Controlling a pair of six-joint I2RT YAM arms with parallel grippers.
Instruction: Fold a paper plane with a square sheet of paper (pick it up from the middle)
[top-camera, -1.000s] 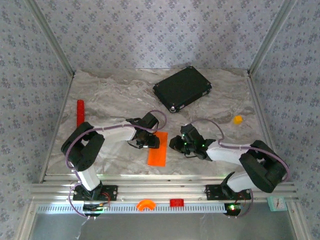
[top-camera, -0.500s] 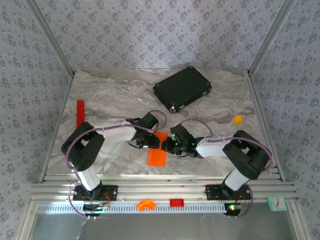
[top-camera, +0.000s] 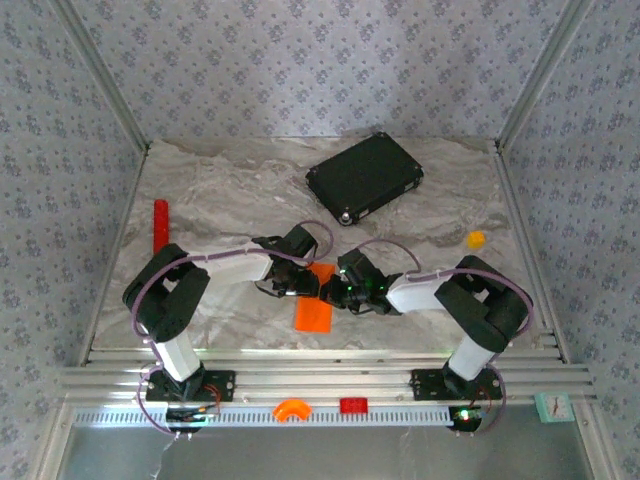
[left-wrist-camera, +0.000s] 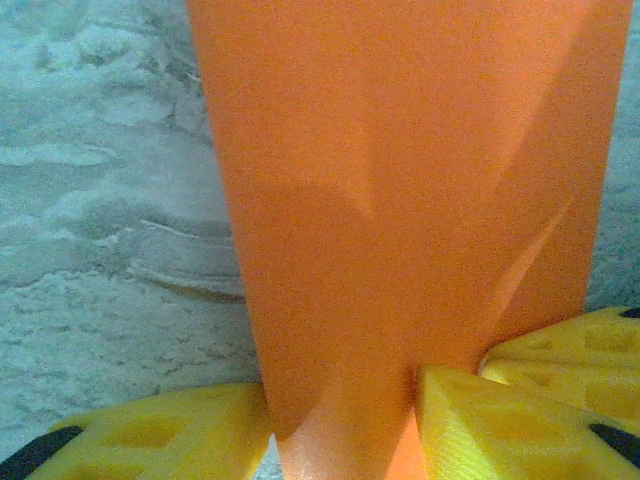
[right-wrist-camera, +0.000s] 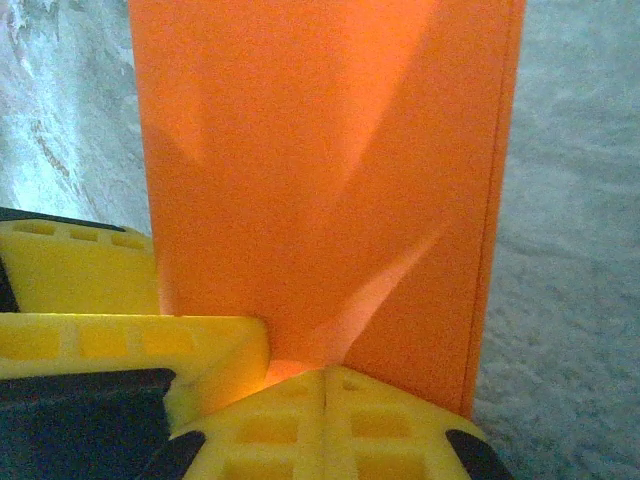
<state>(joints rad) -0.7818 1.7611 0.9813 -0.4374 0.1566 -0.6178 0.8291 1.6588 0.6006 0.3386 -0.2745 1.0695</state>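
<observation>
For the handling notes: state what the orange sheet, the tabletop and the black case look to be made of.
Orange sheet: thin matte paper, judging by its sharp creases and lack of glare.
Tabletop: grey marble-look veining with a dull finish; it could be stone or printed laminate, I cannot tell which.
Black case: hard-looking with a faint sheen, likely plastic or coated fabric.

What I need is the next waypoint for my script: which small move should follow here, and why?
Probably the right gripper should lift its edge of the orange paper a little and start turning it over. Its fingers look shut on that edge, while the left gripper is still part open around the narrow end, not yet gripping it.
</observation>
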